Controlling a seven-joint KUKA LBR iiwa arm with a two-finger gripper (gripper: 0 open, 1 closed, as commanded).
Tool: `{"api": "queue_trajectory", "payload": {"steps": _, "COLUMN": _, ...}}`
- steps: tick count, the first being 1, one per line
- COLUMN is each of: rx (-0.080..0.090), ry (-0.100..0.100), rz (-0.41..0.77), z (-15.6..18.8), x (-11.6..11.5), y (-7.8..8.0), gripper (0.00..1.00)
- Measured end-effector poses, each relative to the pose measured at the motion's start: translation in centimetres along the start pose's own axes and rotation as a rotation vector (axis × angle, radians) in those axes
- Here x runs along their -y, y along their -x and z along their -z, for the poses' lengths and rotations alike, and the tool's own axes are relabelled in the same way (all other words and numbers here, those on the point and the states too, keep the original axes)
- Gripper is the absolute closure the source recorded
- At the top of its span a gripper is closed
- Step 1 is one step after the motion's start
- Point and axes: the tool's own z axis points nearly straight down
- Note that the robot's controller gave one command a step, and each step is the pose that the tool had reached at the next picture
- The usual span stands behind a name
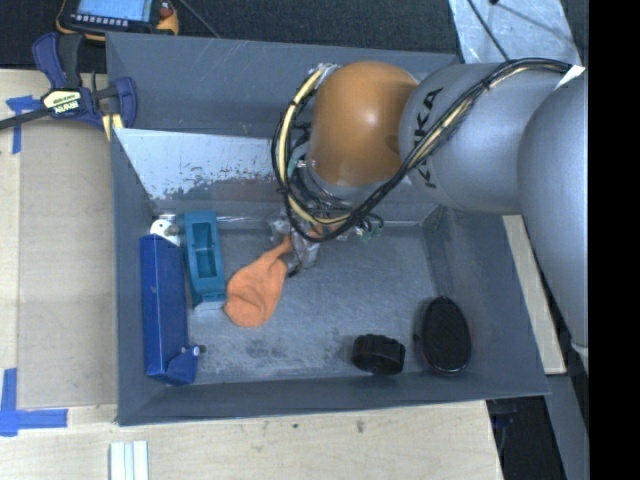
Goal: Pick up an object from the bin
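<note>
Grey metal bin (480,298). My arm (480,138) enters from the right, wrist bent down mid-bin near the back wall. Soft orange cloth pouch (255,288) lies left of centre, long axis diagonal: narrow end up-right at my gripper (297,253), fat end down-left. Grip state: can't tell. Teal plastic block (205,258) touches the pouch's left; bare floor in front.

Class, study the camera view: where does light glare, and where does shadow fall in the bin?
Camera view: glare on the orange wrist cover and the bin's pale back wall; shadow on the floor around the hand.
</note>
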Motion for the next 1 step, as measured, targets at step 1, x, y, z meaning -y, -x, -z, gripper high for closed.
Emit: {"api": "queue_trajectory", "payload": {"steps": 1, "rx": 0.002, "ry": 0.000, "rz": -0.001, "z": 0.67, "x": 0.02, "y": 0.05, "gripper": 1.00}}
